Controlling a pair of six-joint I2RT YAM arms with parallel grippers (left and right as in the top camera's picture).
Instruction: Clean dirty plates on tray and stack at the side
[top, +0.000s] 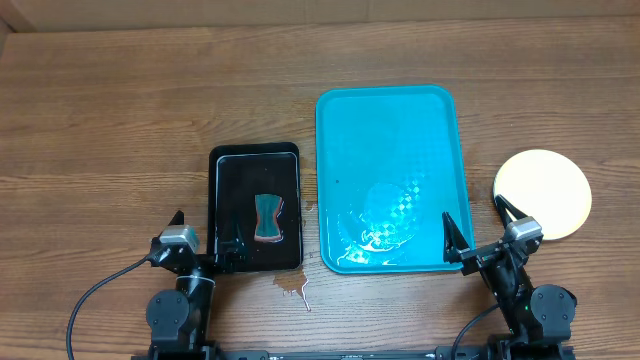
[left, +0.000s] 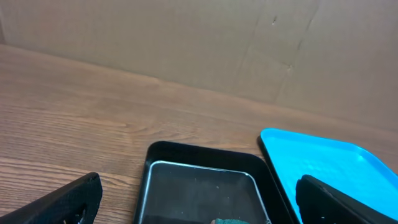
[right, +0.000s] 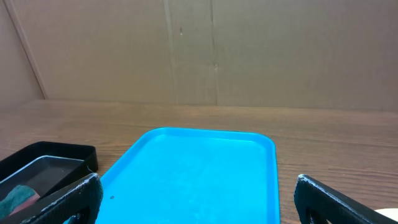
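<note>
Wooden table (top: 100, 100), turquoise tray (top: 390, 130); cardboard wall (right: 280, 50)

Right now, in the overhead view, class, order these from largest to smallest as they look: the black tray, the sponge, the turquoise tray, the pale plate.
1. turquoise tray
2. black tray
3. pale plate
4. sponge, lying in the black tray

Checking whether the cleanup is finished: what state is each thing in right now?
tray: no plates on it, wet at the robot's end.
plates: on the table beside the tray, no smears visible.
black tray: holds the sponge.
sponge: lying flat.
left gripper: open, empty.
right gripper: open, empty.
</note>
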